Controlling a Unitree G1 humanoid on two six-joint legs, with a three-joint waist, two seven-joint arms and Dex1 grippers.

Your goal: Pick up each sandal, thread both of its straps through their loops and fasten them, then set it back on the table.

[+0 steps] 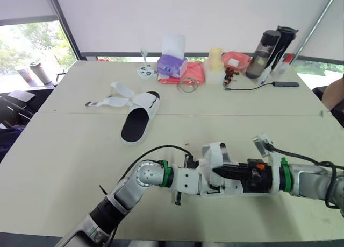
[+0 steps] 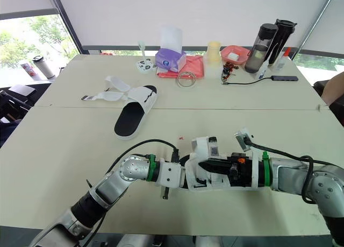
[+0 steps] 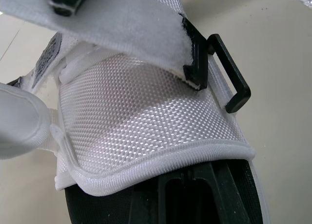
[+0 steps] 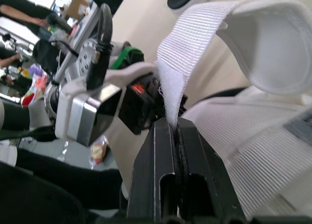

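white mesh black-soled sandal (image 1: 217,174) at pale table's (image 1: 64,166) near edge, between both grippers | right gripper (image 4: 175,131): fingers clamped on white webbing strap (image 4: 195,53) | left gripper (image 1: 194,181): at sandal's end, hold cannot tell | likely light; strap floppy, pinch near tip; steady by stiffer sole

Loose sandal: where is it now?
In the left eye view, the loose sandal lies left of centre on the table, straps open, nearer than the tissue box.

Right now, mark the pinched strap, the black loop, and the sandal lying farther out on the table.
strap (image 4: 195,43), right wrist view, on the ribbed webbing above the pinch.
black loop (image 3: 231,65), left wrist view, on its long outer bar.
second sandal (image 1: 135,124), left eye view, on the black footbed.
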